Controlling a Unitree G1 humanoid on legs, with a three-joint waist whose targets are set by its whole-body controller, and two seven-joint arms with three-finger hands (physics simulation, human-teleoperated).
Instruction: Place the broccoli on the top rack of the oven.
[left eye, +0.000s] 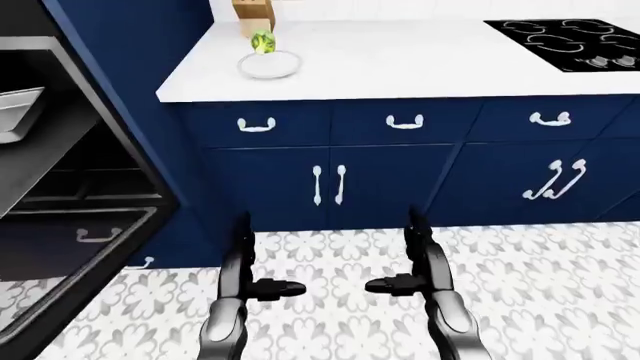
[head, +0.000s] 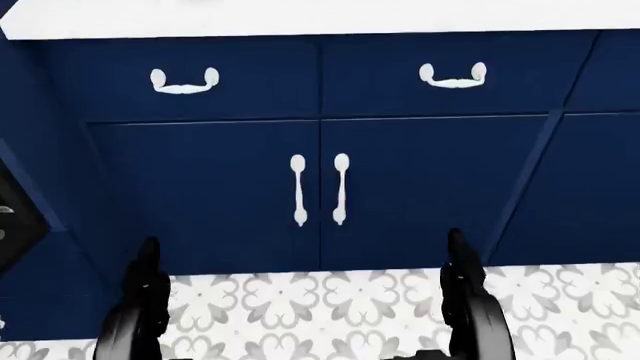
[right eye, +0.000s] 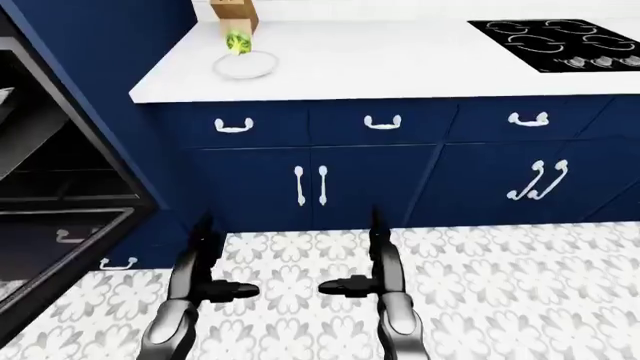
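The small green broccoli floret (left eye: 263, 42) sits on a round white plate (left eye: 269, 66) at the far left end of the white countertop (left eye: 400, 64), with a tan wooden block (left eye: 254, 15) touching or just behind it. Well to the right on the same countertop lies the flat black cooktop (left eye: 575, 41). Below run navy blue cabinets (left eye: 400, 172) with white curved handles. At the left edge of the eye views stands the dark oven (left eye: 60, 187), its door (left eye: 70, 255) swung down open and a grey metal rack (left eye: 18, 112) partly showing inside. The floor (left eye: 540, 285) is grey-and-white floral tile. Both black three-finger hands hang low over it, near the viewer: the left hand (left eye: 250, 281) and right hand (left eye: 415, 279) are released and empty, fingers extended, thumbs pointing toward each other, well apart from the broccoli
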